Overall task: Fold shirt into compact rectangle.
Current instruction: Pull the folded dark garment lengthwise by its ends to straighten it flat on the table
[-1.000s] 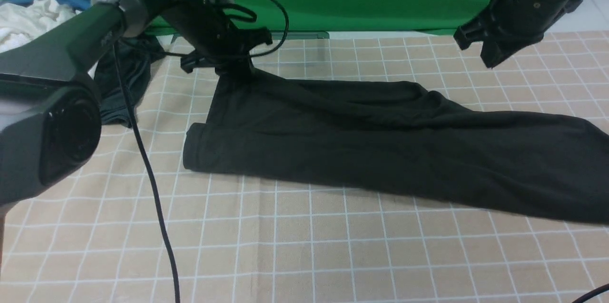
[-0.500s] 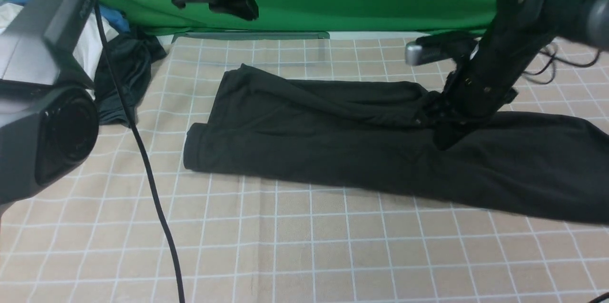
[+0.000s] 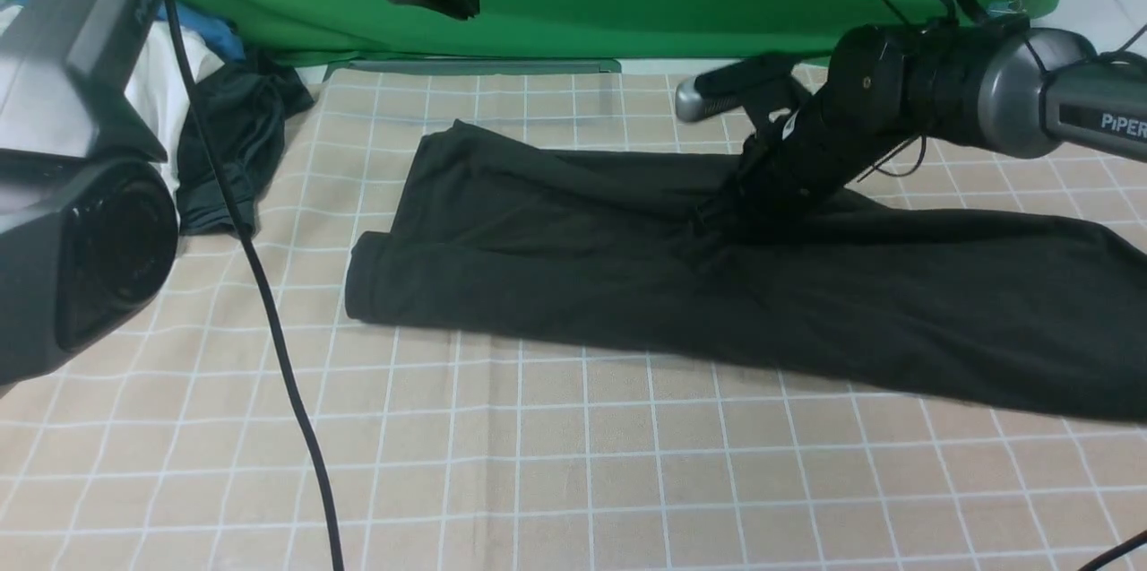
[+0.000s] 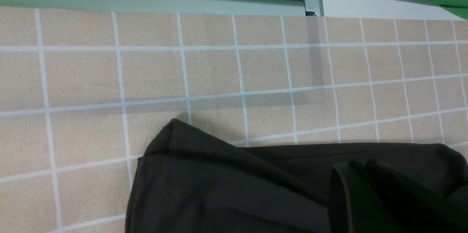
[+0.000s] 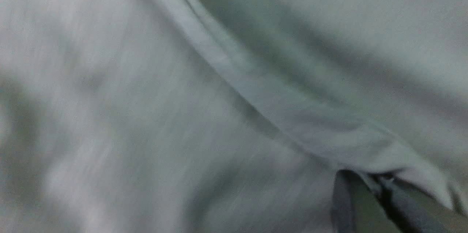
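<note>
Shirt (image 3: 582,275), black and folded lengthwise into a long band, lies across the bench (image 3: 573,481) from left of centre out past the right edge of the front view. It looks soft, limp and light, so it is likely to sag and drag rather than keep its shape. A doubled hem or corner seems the best hold. The right gripper (image 3: 717,221) is down on the band's far edge, with a hem across its fingers; I cannot tell whether it has clenched. The left gripper (image 3: 448,2) hangs high above the shirt's far left corner, and it is shut.
</note>
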Available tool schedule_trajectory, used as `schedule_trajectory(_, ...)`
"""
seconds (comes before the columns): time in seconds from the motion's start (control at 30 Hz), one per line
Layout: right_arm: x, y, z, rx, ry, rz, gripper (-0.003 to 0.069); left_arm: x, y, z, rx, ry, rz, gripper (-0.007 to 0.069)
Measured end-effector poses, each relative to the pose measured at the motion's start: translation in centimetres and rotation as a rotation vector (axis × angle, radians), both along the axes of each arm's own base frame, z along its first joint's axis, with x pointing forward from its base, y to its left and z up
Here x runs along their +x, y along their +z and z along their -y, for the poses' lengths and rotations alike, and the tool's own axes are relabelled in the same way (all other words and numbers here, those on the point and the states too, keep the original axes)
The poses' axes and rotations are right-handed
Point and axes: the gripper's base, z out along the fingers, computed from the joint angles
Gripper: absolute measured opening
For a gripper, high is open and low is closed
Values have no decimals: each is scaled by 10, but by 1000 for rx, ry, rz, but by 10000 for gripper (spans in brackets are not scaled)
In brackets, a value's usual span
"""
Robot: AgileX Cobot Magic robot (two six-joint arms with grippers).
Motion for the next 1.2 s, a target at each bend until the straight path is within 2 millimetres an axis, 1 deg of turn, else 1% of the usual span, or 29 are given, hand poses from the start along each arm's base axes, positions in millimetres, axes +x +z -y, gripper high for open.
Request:
schedule_trajectory(0.17, 22, 11, 13, 26, -50, 224, 80, 1, -1, -4, 49, 13, 8, 15)
schedule_trajectory(0.23, 28, 15, 24, 28, -75, 251, 81, 2, -2, -7, 80, 23, 12, 15)
schedule_trajectory(0.33, 32, 24, 41, 9, -97, 188, 81, 2, -2, -8, 71, 67, -3, 15)
schedule_trajectory(0.4, 31, 39, 54, -8, -103, 132, 83, -1, 0, -6, 28, 71, -20, 15)
schedule_trajectory(0.43, 30, 49, 62, -16, -106, 105, 83, -3, 1, -4, -3, 65, -34, 15)
schedule_trajectory(0.47, 28, 64, 72, -22, -114, 78, 83, -7, 2, -2, -33, 56, -56, 15)
schedule_trajectory(0.53, 25, 85, 88, -29, -132, 53, 76, -17, 4, 1, -63, 43, -96, 15)
schedule_trajectory(0.57, 20, 99, 98, -34, -141, 27, 64, -24, -2, 1, -57, 42, -144, 15)
schedule_trajectory(0.63, 9, 121, 115, -39, -164, -11, 38, -43, -10, -3, -25, 48, -221, 15)
schedule_trajectory(0.7, -2, 135, 129, -47, -184, -42, 27, -62, -17, -8, 6, 53, -294, 15)
schedule_trajectory(0.77, -15, 146, 138, -58, -192, -88, 27, -76, -20, -11, 13, 55, -332, 15)
schedule_trajectory(0.87, -27, 154, 140, -61, -188, -124, 27, -80, -18, -5, -7, 55, -277, 16)
schedule_trajectory(0.93, -33, 156, 136, -48, -178, -139, 27, -75, -21, 3, -5, 40, -203, 17)
schedule_trajectory(0.97, -36, 156, 133, -36, -171, -149, 27, -70, -27, 7, 5, 30, -172, 17)
schedule_trajectory(1.03, -39, 152, 128, -26, -159, -169, 27, -64, -45, 13, 25, 12, -182, 17)
schedule_trajectory(1.07, -39, 153, 128, -26, -159, -167, 27, -64, -45, 13, 25, 11, -181, 17)
schedule_trajectory(1.1, -42, 148, 125, -24, -150, -188, 27, -61, -63, 15, 49, -5, -238, 17)
schedule_trajectory(1.13, -44, 146, 122, -25, -144, -197, 27, -63, -76, 15, 72, -21, -297, 17)
schedule_trajectory(1.2, -49, 139, 119, -29, -133, -225, 27, -68, -95, 13, 126, -52, -410, 17)
